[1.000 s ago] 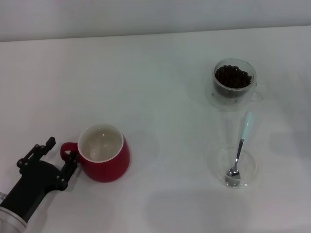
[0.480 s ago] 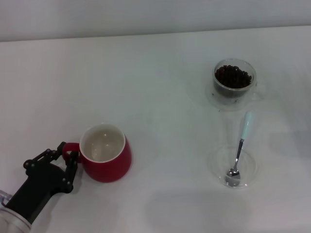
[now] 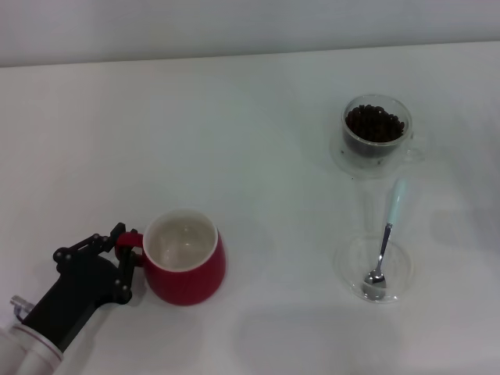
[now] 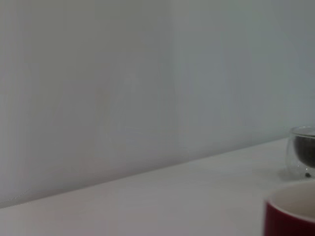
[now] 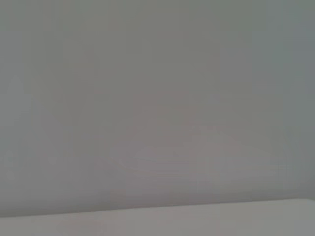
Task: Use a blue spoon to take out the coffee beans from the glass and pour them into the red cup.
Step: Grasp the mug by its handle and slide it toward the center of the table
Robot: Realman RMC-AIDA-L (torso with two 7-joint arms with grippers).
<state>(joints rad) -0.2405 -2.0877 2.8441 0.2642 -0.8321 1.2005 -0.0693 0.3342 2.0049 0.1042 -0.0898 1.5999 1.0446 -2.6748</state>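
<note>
Lower left: left claw clamps squat red ceramic cup handle; positioning step. Next: pale-blue-handled metal spoon, lower right, needs grasping.

Bright, even light, soft faint shadows under the red cup; both wrist views blurred.

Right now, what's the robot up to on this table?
The left gripper is shut on the handle of the red cup at the table's near left, and over the last second it has slid the cup to the right. The cup is empty. The glass of coffee beans sits far right, untouched. The blue spoon rests with its bowl in a clear dish just in front of the glass. The right gripper is out of view. No scooping has started.
</note>
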